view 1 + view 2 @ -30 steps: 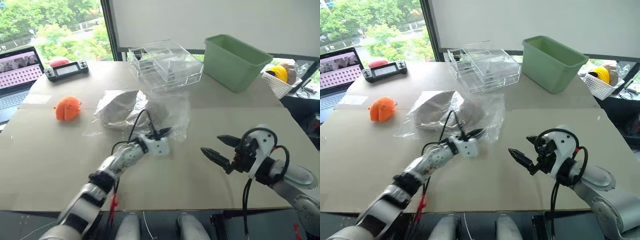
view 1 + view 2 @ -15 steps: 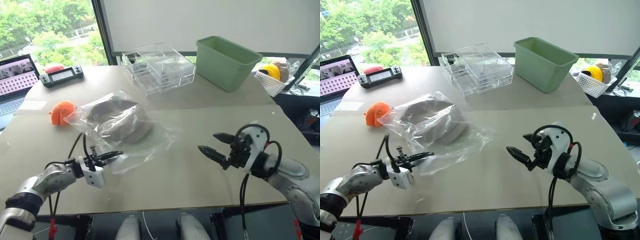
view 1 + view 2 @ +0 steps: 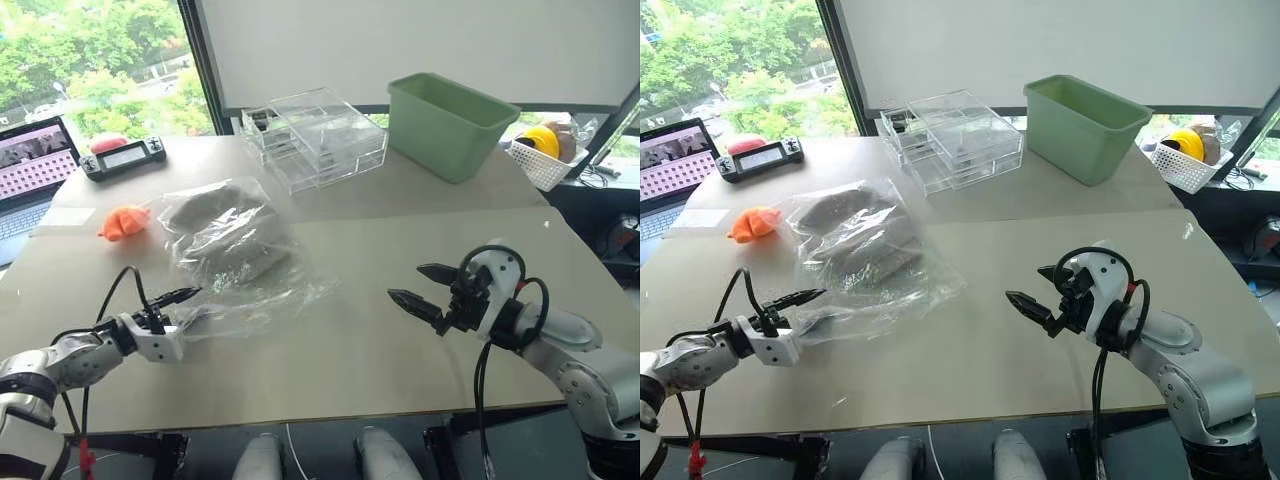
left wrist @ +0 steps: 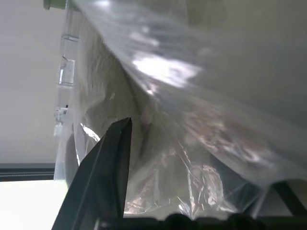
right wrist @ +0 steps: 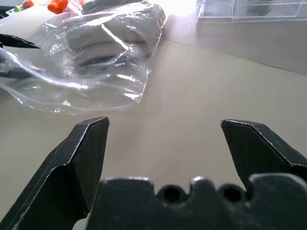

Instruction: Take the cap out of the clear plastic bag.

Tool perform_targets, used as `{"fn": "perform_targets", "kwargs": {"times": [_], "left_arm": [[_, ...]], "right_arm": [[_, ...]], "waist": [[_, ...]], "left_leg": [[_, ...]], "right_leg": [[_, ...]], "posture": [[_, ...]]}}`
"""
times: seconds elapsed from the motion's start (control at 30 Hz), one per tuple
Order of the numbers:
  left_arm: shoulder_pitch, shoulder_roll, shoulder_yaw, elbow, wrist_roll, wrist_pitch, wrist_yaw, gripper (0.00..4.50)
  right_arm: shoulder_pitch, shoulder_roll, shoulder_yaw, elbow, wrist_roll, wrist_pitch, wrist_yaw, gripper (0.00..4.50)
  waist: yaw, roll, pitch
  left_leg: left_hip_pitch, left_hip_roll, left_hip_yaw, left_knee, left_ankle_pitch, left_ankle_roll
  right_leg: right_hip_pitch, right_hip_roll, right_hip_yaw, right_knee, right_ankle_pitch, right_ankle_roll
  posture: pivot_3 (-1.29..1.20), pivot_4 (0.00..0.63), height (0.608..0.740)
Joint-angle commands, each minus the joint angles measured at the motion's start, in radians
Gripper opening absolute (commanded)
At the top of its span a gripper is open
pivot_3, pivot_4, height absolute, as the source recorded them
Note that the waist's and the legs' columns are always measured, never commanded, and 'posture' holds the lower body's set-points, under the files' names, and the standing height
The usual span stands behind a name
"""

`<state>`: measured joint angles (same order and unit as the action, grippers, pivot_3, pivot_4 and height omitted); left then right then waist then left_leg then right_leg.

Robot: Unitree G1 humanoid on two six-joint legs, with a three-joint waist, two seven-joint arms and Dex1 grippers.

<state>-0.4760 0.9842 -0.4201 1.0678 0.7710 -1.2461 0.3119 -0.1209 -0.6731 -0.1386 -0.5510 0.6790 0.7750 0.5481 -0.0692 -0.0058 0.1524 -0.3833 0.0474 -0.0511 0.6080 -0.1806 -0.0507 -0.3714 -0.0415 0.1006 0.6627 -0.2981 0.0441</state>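
Cap: the round, soft, grey-tan cloth cap (image 3: 228, 235) is not out yet. It lies squashed inside the bag, on the left half of the tabletop.
Bag: the big, thin, see-through plastic bag (image 3: 240, 285) is crinkly and shiny. It is wrapped all around the cap, and its loose end lies flat toward the near edge of the tabletop.
What changed: a second ago the bag lay nearer the middle of the tabletop. Now it sits closer to the left edge, dragged there by the left arm.
Left gripper: the left gripper (image 3: 172, 304) was pinching the bag's near end a moment ago. Now its two black fingers have started to part, with plastic between them. I cannot tell if it has let go all the way.
Right gripper: the right gripper (image 3: 420, 289) hangs over the bare right half of the tabletop with its fingers spread wide. It holds nothing and is well apart from the bag.
What it means: I think the pull only moved the bag. The cap must still be slid out of the open end.
Nearby: a small soft orange toy (image 3: 126, 222) lies just beside the bag, near the left edge. Hard clear plastic boxes (image 3: 315, 135) and a smooth green plastic bin (image 3: 450, 125) stand by the far edge.
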Motion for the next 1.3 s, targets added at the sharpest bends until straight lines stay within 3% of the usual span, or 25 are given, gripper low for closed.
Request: {"fn": "perform_targets", "kwargs": {"times": [0.03,0.27,0.43,0.63,0.73,0.8,0.83,0.97,1.1,1.23,1.3], "left_arm": [[0.041,0.038,-0.098,0.077,0.14,0.056,0.049,4.13],[0.078,0.086,-0.152,0.225,0.172,0.299,0.111,4.13],[0.121,0.089,-0.079,0.285,0.051,0.44,0.026,4.13],[0.139,0.038,0.112,0.283,-0.196,0.532,-0.157,4.13],[0.113,-0.005,0.248,0.269,-0.358,0.579,-0.274,4.13],[0.035,-0.049,0.395,0.262,-0.524,0.677,-0.373,4.13],[-0.008,-0.071,0.457,0.253,-0.595,0.711,-0.424,4.13],[-0.187,-0.214,0.599,0.037,-0.902,0.837,-0.917,4.13],[-0.185,-0.256,0.593,-0.285,-1.046,1.061,-1.161,4.13],[-0.041,-0.202,0.531,-0.764,-1.24,1.388,-1.424,4.13],[-0.017,-0.162,0.541,-0.892,-1.323,1.536,-1.474,4.13]], "right_arm": [[-0.023,0.005,-0.01,-0.011,-0.006,-0.023,0.005,4.5],[-0.036,0.005,-0.003,0.004,-0.014,-0.024,0.012,4.5],[-0.045,0.003,-0.002,0.015,-0.019,-0.025,0.022,4.5],[-0.059,0.004,0.004,0.025,-0.028,-0.027,0.039,4.5],[-0.068,0.004,0.008,0.032,-0.032,-0.027,0.047,4.5],[-0.072,0.002,0.009,0.037,-0.034,-0.027,0.055,4.5],[-0.073,0.0,0.008,0.04,-0.035,-0.028,0.059,4.5],[-0.084,-0.001,0.013,0.059,-0.043,-0.032,0.076,4.5],[-0.104,0.003,0.029,0.084,-0.057,-0.04,0.086,4.5],[-0.126,0.008,0.039,0.106,-0.071,-0.044,0.091,4.5],[-0.125,0.01,0.041,0.109,-0.078,-0.047,0.093,4.5]], "waist": [[-0.001,0.0,0.0],[-0.012,0.001,-0.001],[-0.033,0.004,-0.002],[-0.055,0.002,-0.001],[-0.049,0.0,0.0],[-0.037,0.002,-0.001],[-0.028,-0.002,0.002],[0.014,-0.014,0.008],[0.03,-0.02,0.011],[0.021,-0.021,0.012],[0.015,-0.022,0.013]], "left_leg": [[0.0,0.0,0.0,0.0,0.0,0.0],[0.007,0.0,0.001,-0.004,0.0,0.0],[0.024,0.0,0.001,-0.017,-0.006,-0.009],[0.045,0.001,-0.007,-0.028,-0.009,-0.012],[0.045,0.001,-0.006,-0.028,-0.01,-0.015],[0.035,0.001,-0.005,-0.028,-0.01,-0.014],[0.029,0.001,-0.004,-0.026,-0.005,-0.009],[0.004,0.002,-0.008,-0.017,-0.004,-0.009],[-0.033,0.001,-0.009,0.001,-0.002,-0.023],[-0.04,0.0,-0.009,0.004,-0.005,-0.019],[-0.039,0.0,-0.009,0.002,-0.006,-0.017]], "right_leg": [[0.0,0.0,0.0,0.0,0.0,0.0],[0.0,0.0,0.002,0.001,-0.001,-0.001],[0.004,0.0,0.004,0.002,-0.005,-0.009],[-0.001,-0.004,-0.006,0.002,-0.006,-0.01],[-0.004,-0.004,-0.005,0.002,-0.006,-0.01],[-0.013,-0.002,-0.003,0.003,0.0,-0.003],[-0.017,-0.002,-0.003,0.004,0.008,-0.007],[-0.033,0.002,-0.006,0.005,0.009,-0.008],[-0.051,0.002,-0.004,0.001,0.017,-0.012],[-0.052,-0.001,-0.004,0.0,0.019,-0.01],[-0.052,-0.001,-0.004,-0.001,0.019,-0.01]], "posture": [[0.0,0.15,0.735],[0.0,0.15,0.735],[0.0,0.15,0.735],[0.0,0.15,0.735],[0.0,0.15,0.735],[0.0,0.15,0.735],[0.0,0.15,0.735],[0.0,0.15,0.735],[0.0,0.15,0.735],[0.0,0.15,0.735],[0.0,0.15,0.735]]}}
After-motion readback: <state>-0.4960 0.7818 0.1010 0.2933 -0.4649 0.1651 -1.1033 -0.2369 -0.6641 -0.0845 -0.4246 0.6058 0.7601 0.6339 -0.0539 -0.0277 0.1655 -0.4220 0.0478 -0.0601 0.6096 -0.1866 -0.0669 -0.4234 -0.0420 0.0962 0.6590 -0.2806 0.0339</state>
